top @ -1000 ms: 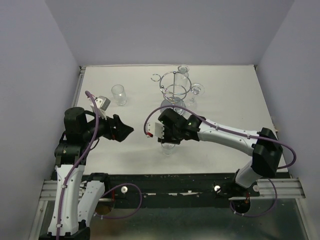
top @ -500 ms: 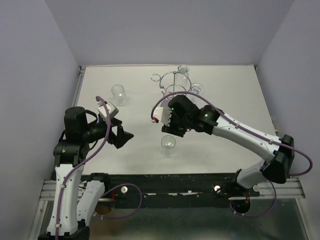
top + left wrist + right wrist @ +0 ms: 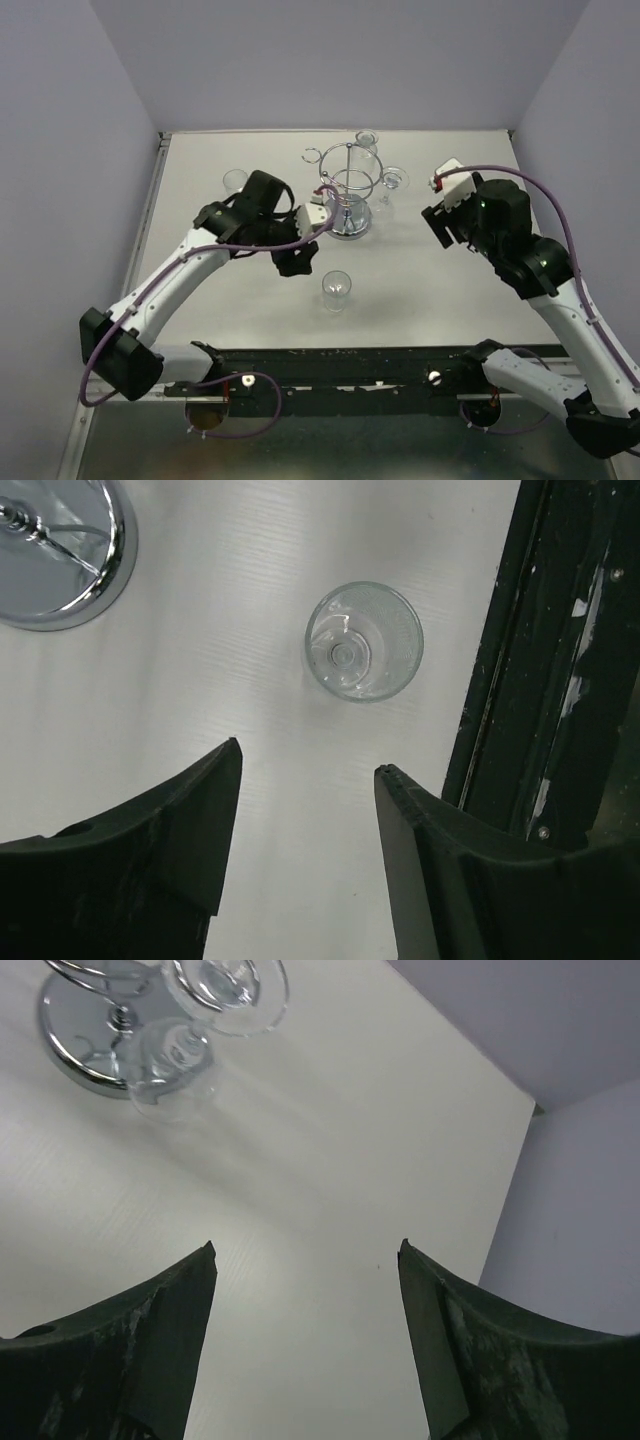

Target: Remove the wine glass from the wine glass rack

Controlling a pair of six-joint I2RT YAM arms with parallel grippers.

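Chrome wire rack [image 3: 349,222] with a round mirrored base stands upper centre. A clear wine glass [image 3: 393,181] hangs on its right side, stem upright. The right gripper [image 3: 305,1250], spread and empty, is nearer, with the glass to its left. The left gripper [image 3: 305,755] gapes empty too.

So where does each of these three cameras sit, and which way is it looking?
Top external: fixed above and behind the arms, looking down on the table; both arms show, flanking the wine glass rack.
Left wrist: on the left arm, looking down at a standing glass; the open left gripper frames the bottom.
Right wrist: on the right arm, looking across the table at the hanging glasses; the open right gripper shows.
Shared: all three see the rack's base.
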